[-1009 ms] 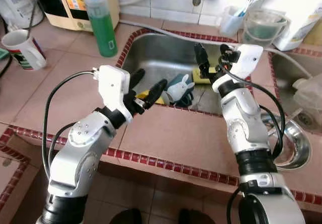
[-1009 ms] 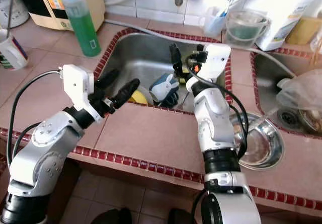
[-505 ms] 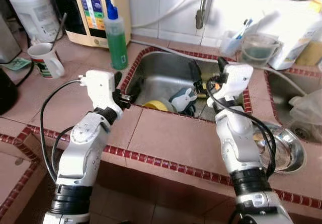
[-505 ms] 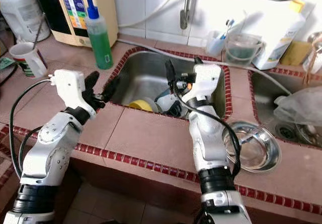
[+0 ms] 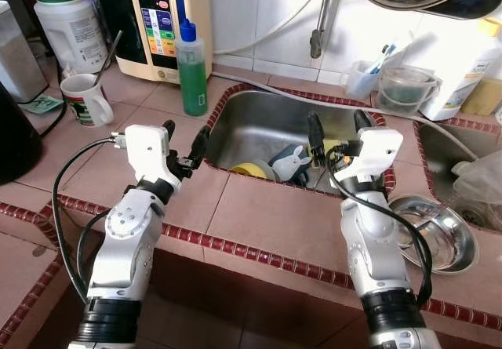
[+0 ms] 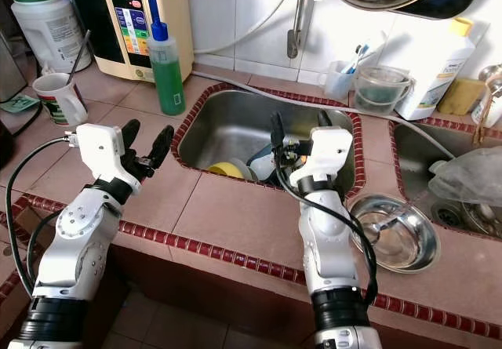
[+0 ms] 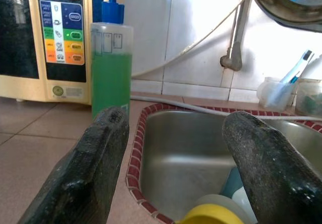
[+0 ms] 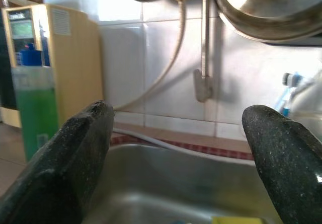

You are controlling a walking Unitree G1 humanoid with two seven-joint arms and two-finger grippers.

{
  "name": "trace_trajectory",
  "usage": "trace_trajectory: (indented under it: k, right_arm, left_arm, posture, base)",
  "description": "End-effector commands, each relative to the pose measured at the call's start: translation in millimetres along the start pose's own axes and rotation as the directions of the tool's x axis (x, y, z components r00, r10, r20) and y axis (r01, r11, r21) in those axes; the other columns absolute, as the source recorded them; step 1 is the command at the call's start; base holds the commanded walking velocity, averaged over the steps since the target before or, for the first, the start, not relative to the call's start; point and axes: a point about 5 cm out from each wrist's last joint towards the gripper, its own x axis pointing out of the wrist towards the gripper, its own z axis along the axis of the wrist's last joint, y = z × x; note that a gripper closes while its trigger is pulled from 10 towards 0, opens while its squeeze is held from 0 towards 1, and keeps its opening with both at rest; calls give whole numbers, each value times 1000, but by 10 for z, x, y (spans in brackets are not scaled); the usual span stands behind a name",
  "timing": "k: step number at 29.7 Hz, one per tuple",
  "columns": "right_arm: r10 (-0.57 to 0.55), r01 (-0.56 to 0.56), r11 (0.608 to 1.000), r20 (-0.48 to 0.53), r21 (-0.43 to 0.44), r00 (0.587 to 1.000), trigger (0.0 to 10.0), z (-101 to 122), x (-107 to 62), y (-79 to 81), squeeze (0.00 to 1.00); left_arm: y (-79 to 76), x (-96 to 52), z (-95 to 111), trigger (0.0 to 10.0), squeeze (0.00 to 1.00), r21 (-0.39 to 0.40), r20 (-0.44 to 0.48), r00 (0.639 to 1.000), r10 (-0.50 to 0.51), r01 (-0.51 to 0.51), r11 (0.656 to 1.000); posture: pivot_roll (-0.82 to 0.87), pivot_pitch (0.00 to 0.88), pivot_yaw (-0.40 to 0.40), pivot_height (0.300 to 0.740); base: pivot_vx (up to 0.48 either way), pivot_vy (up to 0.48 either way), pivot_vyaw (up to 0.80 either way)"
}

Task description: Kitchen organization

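- Left gripper (image 5: 187,143) hangs over the table (image 5: 259,216) at the sink's left rim, its fingers spread, holding nothing.
- Right gripper (image 5: 337,126) sits above the sink (image 5: 259,121) near its front right corner, fingers likewise spread and empty.
- Things to sort lie at the sink's front: a yellow-rimmed bowl (image 5: 249,169), just beside it a blue and white rabbit sponge (image 5: 286,161), and a yellow sponge (image 5: 329,145) behind the right gripper.
- My judgement: the bowl is stiff, light, perhaps wet and slippery; pinch its rim across the wall. Both sponges are soft and light, and will squash, so grip them mid-body.
- A green soap bottle (image 5: 190,67) stands upright beside the sink's back left corner; a steel bowl (image 5: 435,235) rests on the table to the right.
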Motion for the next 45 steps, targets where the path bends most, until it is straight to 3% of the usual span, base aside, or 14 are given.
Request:
trace_trajectory:
  k: [1,2,12,45]
  right_arm:
    - [-2,2,1000,29,-14,1000,10000,51,-14,11,682]
    - [0,0,1000,28,-12,1000,10000,52,-22,13,0]
    - [0,1,999,23,-42,1000,10000,59,-15,-13,0]
    - [32,-31,997,14,-71,999,10000,85,11,13,0]
  left_arm:
    - [-37,-8,-47,10000,0,11,-11,1000,-10,10,1000]
    - [-47,-14,-58,10000,0,12,-13,1000,-10,10,1000]
    - [-62,-13,-64,10000,0,39,-13,999,-30,31,999]
    - [-106,-12,-62,10000,0,28,-19,999,-35,36,999]
  posture:
    - [-24,0,-9,740]
    - [-29,0,-5,740]
    - [-31,0,-7,740]
    - [-32,0,-28,740]
  base:
    - [0,0,0]
    - [0,0,0]
    - [0,-54,0]
    - [0,-356,0]
